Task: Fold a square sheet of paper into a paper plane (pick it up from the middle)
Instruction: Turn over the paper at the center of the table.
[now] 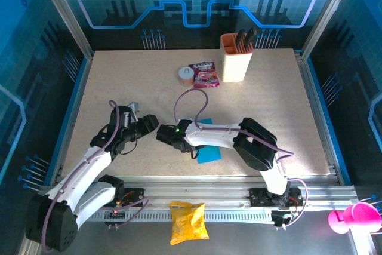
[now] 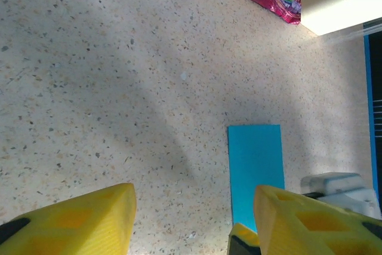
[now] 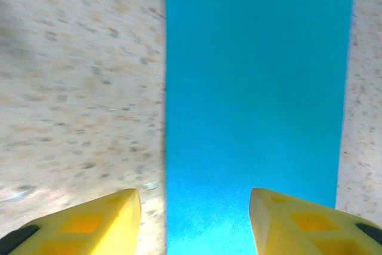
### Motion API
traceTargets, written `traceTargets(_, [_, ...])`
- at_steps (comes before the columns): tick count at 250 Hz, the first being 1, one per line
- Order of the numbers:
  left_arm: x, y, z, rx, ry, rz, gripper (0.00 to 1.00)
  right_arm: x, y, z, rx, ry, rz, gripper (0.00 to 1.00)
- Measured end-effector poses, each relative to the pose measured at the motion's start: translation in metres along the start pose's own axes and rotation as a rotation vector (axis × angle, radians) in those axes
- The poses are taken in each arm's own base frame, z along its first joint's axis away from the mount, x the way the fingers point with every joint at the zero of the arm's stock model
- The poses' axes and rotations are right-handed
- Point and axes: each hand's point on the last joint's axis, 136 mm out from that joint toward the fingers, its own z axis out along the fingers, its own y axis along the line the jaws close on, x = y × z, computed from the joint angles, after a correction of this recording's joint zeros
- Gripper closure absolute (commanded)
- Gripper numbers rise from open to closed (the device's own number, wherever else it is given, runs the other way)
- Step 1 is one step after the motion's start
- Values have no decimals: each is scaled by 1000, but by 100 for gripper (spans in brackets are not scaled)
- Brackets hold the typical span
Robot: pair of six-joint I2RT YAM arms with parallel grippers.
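Paper point(image 3: 256, 106), a narrow cyan strip, lies flat on the table point(image 1: 268, 111) just below centre of the overhead view, partly under my right arm. My right gripper point(image 3: 194, 213) hovers over it, jaws parted, released. My left gripper point(image 2: 194, 210) is spread too, holding nothing.

top camera looks down; both wrist cameras closely share the paper point(image 3: 253, 106).
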Motion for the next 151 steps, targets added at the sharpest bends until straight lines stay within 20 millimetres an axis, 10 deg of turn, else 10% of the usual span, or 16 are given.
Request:
traceTargets(63, [3,-9,10,40,55,23,35,-40,-35,-46,-318,-41,219,55])
traceTargets(151, [17,-50,26,125,147,164,1,-36,-63,-20,-509,98,392,58])
